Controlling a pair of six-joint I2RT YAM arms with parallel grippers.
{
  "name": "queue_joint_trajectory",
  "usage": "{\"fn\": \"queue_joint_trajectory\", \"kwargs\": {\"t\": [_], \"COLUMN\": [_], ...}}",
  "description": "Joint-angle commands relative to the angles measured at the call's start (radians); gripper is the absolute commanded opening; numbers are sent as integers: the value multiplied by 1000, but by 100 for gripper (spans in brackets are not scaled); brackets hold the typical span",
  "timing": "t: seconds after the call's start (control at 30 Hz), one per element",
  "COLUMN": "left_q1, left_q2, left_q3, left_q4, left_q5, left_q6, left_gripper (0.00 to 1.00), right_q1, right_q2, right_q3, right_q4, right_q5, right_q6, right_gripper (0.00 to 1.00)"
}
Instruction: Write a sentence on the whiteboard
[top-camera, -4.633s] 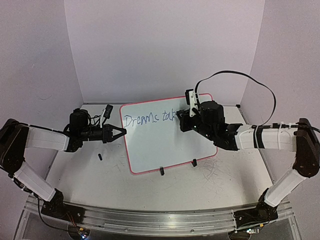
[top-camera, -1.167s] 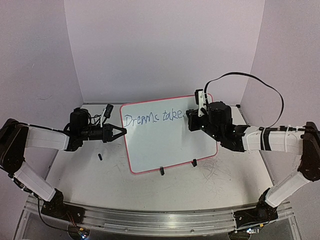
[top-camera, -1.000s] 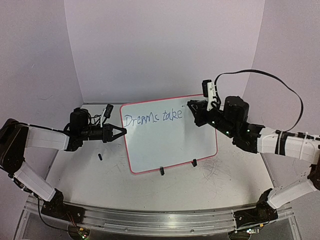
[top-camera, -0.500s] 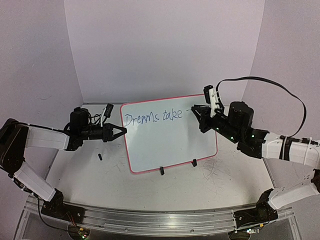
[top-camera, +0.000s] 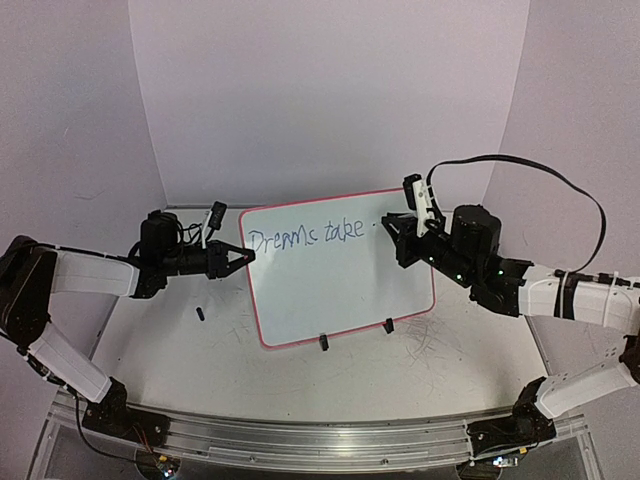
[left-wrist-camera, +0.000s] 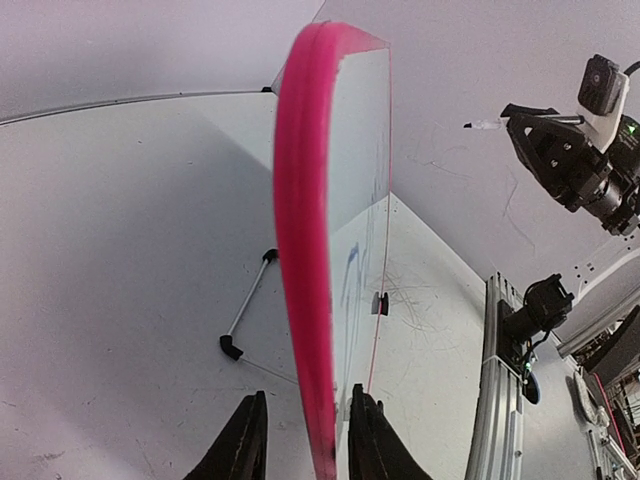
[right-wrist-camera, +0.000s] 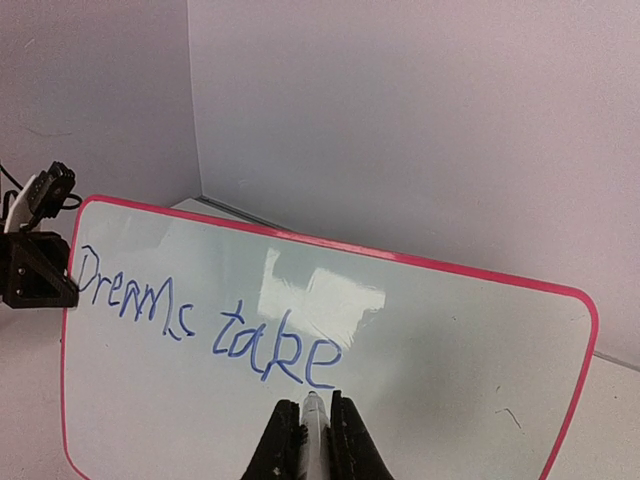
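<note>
Middle: a rectangular white whiteboard (top-camera: 340, 290) (right-wrist-camera: 450, 350) with rounded corners and a thin pink-red rim stands on its long edge on the scuffed grey-white worktop (top-camera: 430, 370). It leans back a little on two small black clip feet (top-camera: 323, 343).
Where it sits: the board is between the two arms. Its left edge lies between the fingers of the left end effector (top-camera: 243, 256) (left-wrist-camera: 308, 398), and its upper right part is just ahead of the right end effector (top-camera: 392, 225) (right-wrist-camera: 312, 405).
Left side: the black fingers (left-wrist-camera: 245, 440) straddle the pink-red rim, one on the back face and one on the writing face. They are set narrow, but from the wrist view a sliver of space shows on the back-face side, so the rim is bracketed and not pinched.
Right side: the jaws are closed tight on a slim white marker pen (right-wrist-camera: 313, 428) (left-wrist-camera: 483, 124), which sticks straight out past the fingertips. From the left wrist view its tip hangs in the air, clear of the board face.
Lettering: "Dreams take" (top-camera: 305, 236) (right-wrist-camera: 200, 330) runs in blue along the top of the board. It starts near the left end effector and ends just above and ahead of the marker tip.
Loose bits: a small dark piece (top-camera: 201, 314) lies on the worktop below the left end effector, apart from the board. A thin grey rod with a black end (left-wrist-camera: 248, 310) shows low on the back side of the board. I cannot tell whether it props the board.
</note>
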Motion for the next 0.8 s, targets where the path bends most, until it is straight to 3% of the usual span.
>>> {"fn": "queue_joint_trajectory", "kwargs": {"t": [0.0, 0.27, 0.4, 0.77], "left_q1": [-7, -10, -10, -17], "left_q2": [12, 25, 30, 32], "left_q3": [43, 43, 41, 37], "left_q4": [24, 22, 24, 23], "left_q5": [-2, -7, -9, -9], "left_q6": [12, 27, 36, 56], "left_gripper": [29, 17, 10, 0], "right_q1": [-1, -8, -70, -65], "right_q2": [12, 24, 20, 69], "right_q3": [27, 26, 24, 60], "right_q4": [26, 25, 30, -1], "right_q5": [8, 26, -111, -182], "right_q6": [8, 76, 184, 95], "right_gripper": [0, 0, 0, 0]}}
